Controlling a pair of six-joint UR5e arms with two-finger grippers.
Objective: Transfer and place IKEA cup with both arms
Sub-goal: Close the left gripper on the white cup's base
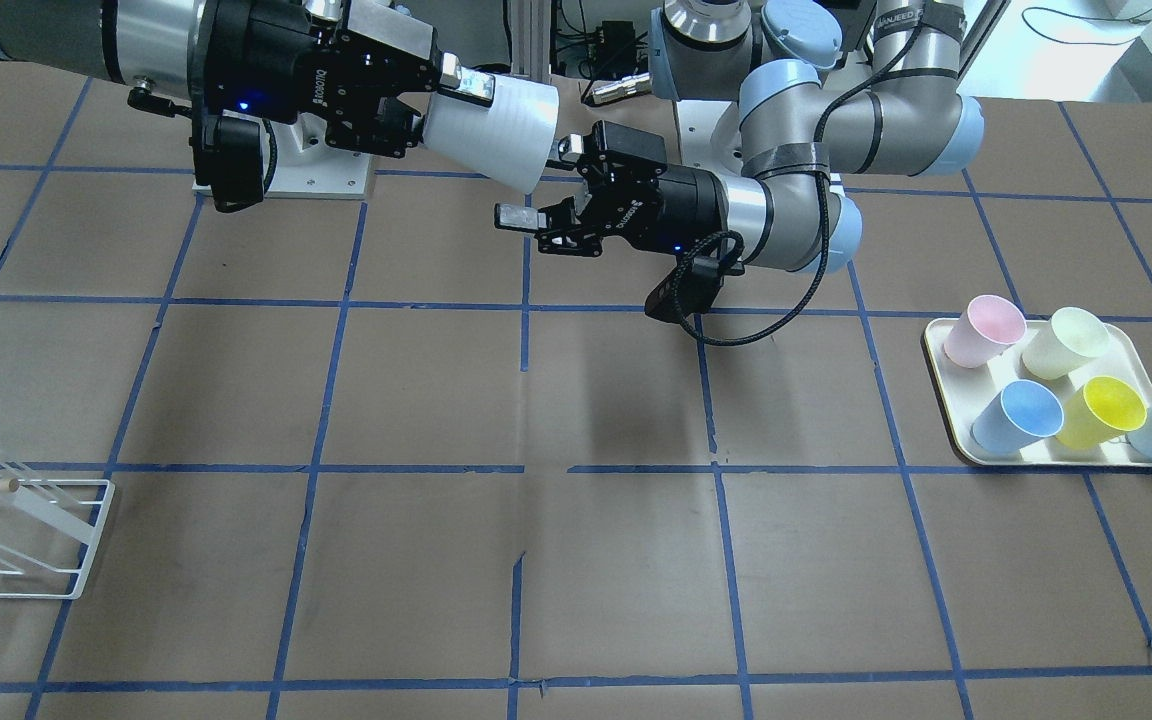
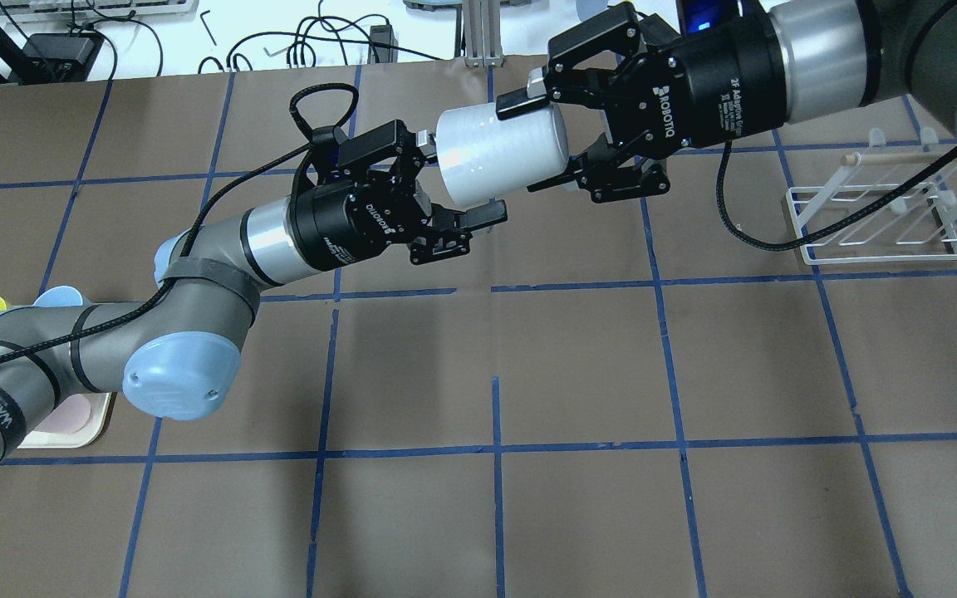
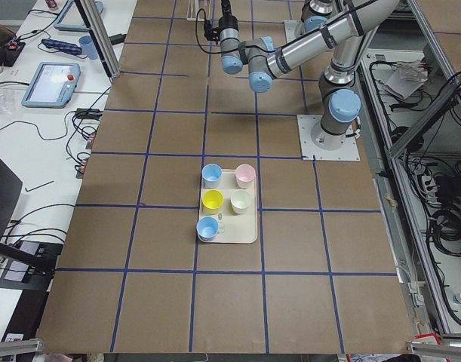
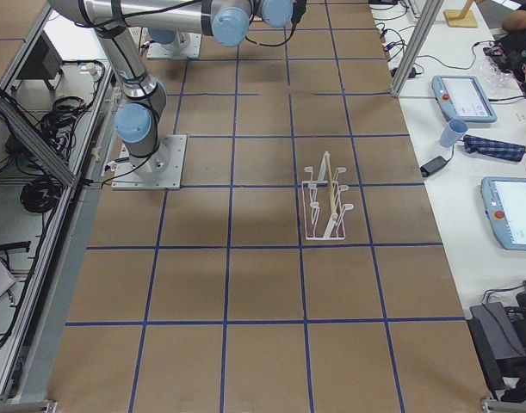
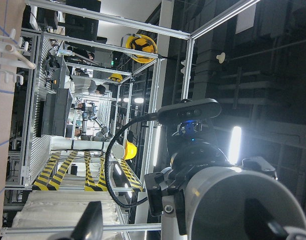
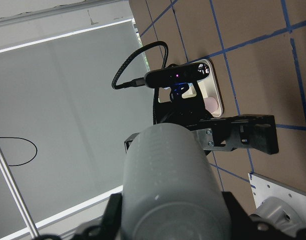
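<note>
The grey IKEA cup (image 2: 499, 149) lies on its side in the air above the table's middle, on the robot's side. My right gripper (image 2: 541, 137) is shut on its narrow end; it also shows in the front view (image 1: 441, 105) with the cup (image 1: 496, 130). My left gripper (image 2: 459, 176) is open, its fingertips either side of the cup's wide rim, and I cannot tell if they touch. It shows in the front view (image 1: 542, 182) too. The right wrist view looks along the cup (image 6: 168, 175) at the left gripper.
A cream tray (image 1: 936, 345) with several pastel cups sits on the robot's left side and shows in the left view (image 3: 249, 226). A white wire rack (image 2: 869, 224) stands on the robot's right side and shows in the right view (image 4: 327, 206).
</note>
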